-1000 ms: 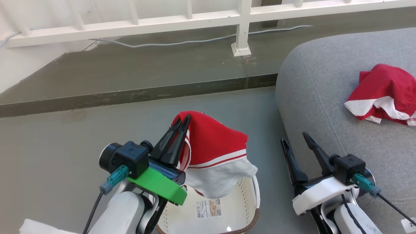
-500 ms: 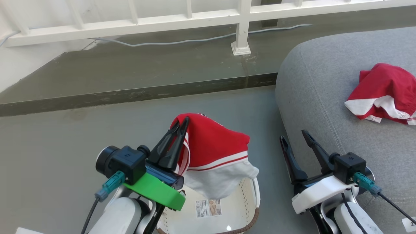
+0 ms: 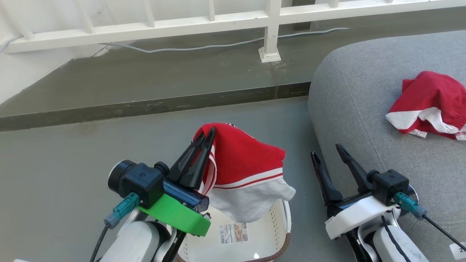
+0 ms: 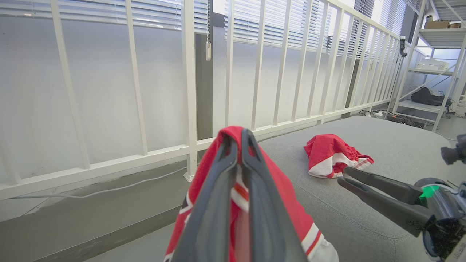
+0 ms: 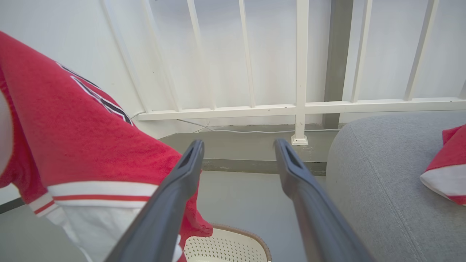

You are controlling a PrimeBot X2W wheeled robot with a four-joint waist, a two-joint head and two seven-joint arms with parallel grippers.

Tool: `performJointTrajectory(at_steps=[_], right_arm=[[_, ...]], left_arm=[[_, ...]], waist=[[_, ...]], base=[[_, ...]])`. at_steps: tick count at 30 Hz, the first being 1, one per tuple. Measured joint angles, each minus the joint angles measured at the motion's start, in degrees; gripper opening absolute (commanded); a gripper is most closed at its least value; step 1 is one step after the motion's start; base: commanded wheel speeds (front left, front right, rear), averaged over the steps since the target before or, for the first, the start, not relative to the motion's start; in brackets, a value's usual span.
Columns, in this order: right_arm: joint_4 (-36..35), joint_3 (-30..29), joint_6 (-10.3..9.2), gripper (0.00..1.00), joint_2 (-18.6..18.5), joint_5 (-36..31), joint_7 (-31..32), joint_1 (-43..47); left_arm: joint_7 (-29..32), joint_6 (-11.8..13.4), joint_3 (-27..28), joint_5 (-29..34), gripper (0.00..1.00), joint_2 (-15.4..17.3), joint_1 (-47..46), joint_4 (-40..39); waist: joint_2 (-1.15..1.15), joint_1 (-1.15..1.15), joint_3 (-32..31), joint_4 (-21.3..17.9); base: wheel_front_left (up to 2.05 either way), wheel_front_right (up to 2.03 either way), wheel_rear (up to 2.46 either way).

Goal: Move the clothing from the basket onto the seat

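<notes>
My left gripper [image 3: 206, 134] is shut on the top of a red garment with white panels and stripes [image 3: 244, 171], which hangs above the cream basket [image 3: 280, 225]. The left wrist view has the same cloth [image 4: 287, 196] draped over that gripper [image 4: 236, 136]. Black-outlined lettering shows on the hanging garment [image 5: 72, 131] in the right wrist view. A second garment, red with white trim [image 3: 429, 105], lies crumpled on the grey seat [image 3: 364, 91]. My right gripper [image 3: 326, 151] stands open and empty beside the seat's left edge, right of the basket.
A white railing [image 3: 269, 22] with a post base and a pale cable [image 3: 204, 46] runs along a raised grey step [image 3: 145, 105] beyond the basket. Bare grey floor [image 3: 65, 163] lies left of the basket. A label sticks to the basket's inner floor.
My left gripper and the hanging garment have shifted slightly right and up. The right gripper has edged a little left and up.
</notes>
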Motion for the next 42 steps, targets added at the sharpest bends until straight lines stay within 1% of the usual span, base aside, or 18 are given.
performJointTrajectory(at_steps=[5, 9, 16, 19, 24, 32, 39, 40, 41, 42], right_arm=[[-1.37, 1.16, 0.11, 1.0, 0.07, -0.01, 0.0, -0.01], [-3.25, 2.43, 0.7, 1.0, 0.14, -0.01, 0.0, -0.03], [-6.57, 7.64, 3.07, 1.0, 0.58, 0.0, 0.04, -1.19], [-7.05, 10.26, 3.6, 1.0, 0.81, 0.46, 0.63, -2.23], [-5.89, 13.29, 4.1, 1.0, 1.21, 0.6, 1.65, -2.83], [-2.01, 17.11, 4.12, 1.0, 1.34, 1.27, 2.96, -4.53], [1.14, 20.73, 4.63, 1.0, 1.64, 3.23, 2.94, -6.43], [1.54, 21.26, 4.61, 0.37, 1.69, 3.44, 2.94, -6.77], [1.96, 21.71, 4.63, 0.0, 1.76, 3.5, 2.94, -7.11], [2.3, 21.96, 4.63, 0.0, 1.82, 3.71, 2.94, -7.44]], left_arm=[[0.04, 0.01, -0.18, 0.0, 0.0, 0.01, 0.16, -0.67], [0.54, 0.01, -0.35, 0.0, 0.0, 0.02, 0.2, -1.59], [1.03, 0.01, -1.14, 0.0, 0.0, 0.05, 0.21, -2.36], [1.24, 0.0, -1.67, 0.0, 0.0, 0.02, 0.21, -2.63], [1.53, -0.08, -2.9, 0.0, 0.0, -0.35, 0.2, -3.14], [1.91, -0.51, -4.05, -0.01, 0.0, -0.65, 0.16, -4.08], [2.03, -1.01, -5.66, -0.2, 0.0, -1.44, 0.16, -4.23], [2.04, -1.01, -5.7, -0.3, 0.0, -1.44, 0.15, -4.24], [2.04, -1.01, -5.77, -0.53, 0.0, -1.44, 0.15, -4.24], [2.08, -1.01, -5.83, -0.74, 0.0, -1.44, 0.15, -4.24]], waist=[[0.0, 0.0, -0.12, 0.1], [0.0, 0.0, -0.17, 0.16], [0.0, 0.0, -0.15, 0.16], [0.0, 0.0, -0.15, 0.24], [0.0, 0.0, -0.21, 0.72], [0.0, 0.0, -0.27, 1.62], [0.0, 0.0, -0.27, 1.84], [0.0, 0.0, -0.28, 1.86], [0.0, 0.0, -0.3, 1.9], [0.0, 0.0, -0.31, 1.93]], base=[[0.0, 0.0, 0.0], [0.0, 0.0, 0.0], [0.0, 0.0, 0.0], [0.0, 0.0, 0.0], [0.0, 0.0, 0.0], [0.0, 0.0, 0.0], [0.0, 0.0, 0.0], [0.0, 0.0, 0.0], [0.0, 0.0, 0.0], [0.0, 0.0, 0.0]])
